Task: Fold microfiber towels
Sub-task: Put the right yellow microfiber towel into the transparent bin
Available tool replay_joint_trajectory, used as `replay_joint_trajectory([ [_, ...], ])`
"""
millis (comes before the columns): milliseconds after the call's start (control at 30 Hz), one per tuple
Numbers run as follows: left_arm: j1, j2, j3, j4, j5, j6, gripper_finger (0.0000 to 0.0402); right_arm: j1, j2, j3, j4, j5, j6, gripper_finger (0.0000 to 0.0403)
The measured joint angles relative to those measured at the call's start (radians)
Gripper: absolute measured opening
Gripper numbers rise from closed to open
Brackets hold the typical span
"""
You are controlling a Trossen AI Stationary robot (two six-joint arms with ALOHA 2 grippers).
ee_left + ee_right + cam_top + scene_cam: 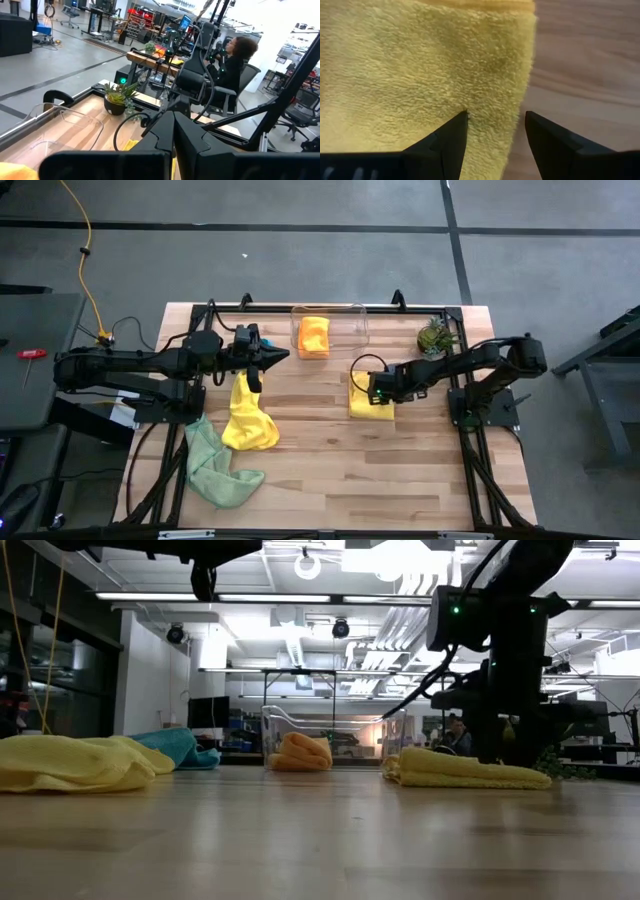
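The right gripper [495,132] was seen low over the folded yellow towel [368,402], with its jaws apart. One finger [445,137] was over the pile of the cloth and the other was near its edge, beside bare table [400,470]. Nothing was held between them.

The left gripper [262,358] was closed. A second yellow towel [248,420] lay below it on the table; nothing was gripped. A teal towel [180,745] was partly hidden close behind this gripper. A green towel [215,470] lay crumpled on the table further from it, past the end of the yellow one. An orange towel [314,336] was placed folded in the clear bin [355,315], between the two grippers and a little behind them. A plant [434,337] stood behind the right gripper.

The towels are judged to be light, soft and limp. No shape would be kept when one is lifted, and the fluffy pile should give good friction, so slipping is not much feared. A corner or an edge is the best place to take hold, with a thin pinch through one layer. On the folded towel, a grip near the edge could pull the layers open again.
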Motion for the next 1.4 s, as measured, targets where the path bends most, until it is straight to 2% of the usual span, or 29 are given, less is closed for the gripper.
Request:
replay_joint_trajectory([
  [167, 0.000, 0.000, 0.000, -0.002, 0.000, 0.000, 0.0000, 0.000, 0.018, 0.001, 0.025, -0.001, 0.008, 0.0147],
  [367, 0.000, -0.002, 0.000, 0.000, 0.000, 0.023, 0.0000, 0.001, 0.018, 0.002, 0.013, 0.033, -0.012, 0.0031],
  [433, 0.009, -0.023, 0.008, -0.002, 0.000, 0.045, 0.0000, 0.000, -0.002, -0.001, -0.007, 0.051, -0.038, 0.0010],
  [633, 0.058, -0.126, 0.047, -0.011, 0.000, 0.088, 0.0000, 0.000, -0.169, -0.002, -0.065, 0.086, -0.076, 0.0004],
  [800, 0.102, -0.201, 0.050, -0.035, 0.000, 0.071, 0.0000, -0.031, -0.341, 0.000, -0.044, 0.129, -0.053, 0.0002],
  [900, 0.112, -0.226, 0.050, -0.045, 0.000, 0.071, 0.0000, -0.057, -0.394, 0.046, -0.064, 0.139, -0.096, 0.0001],
  [1167, 0.112, -0.235, 0.050, -0.046, 0.000, 0.079, 0.0000, -0.150, -0.338, 0.345, -0.155, 0.147, -0.379, 0.0001],
  [1400, 0.112, -0.235, 0.050, -0.047, 0.000, 0.071, 0.0000, -0.290, -0.266, 0.603, -0.181, 0.069, -0.651, 0.0000],
])
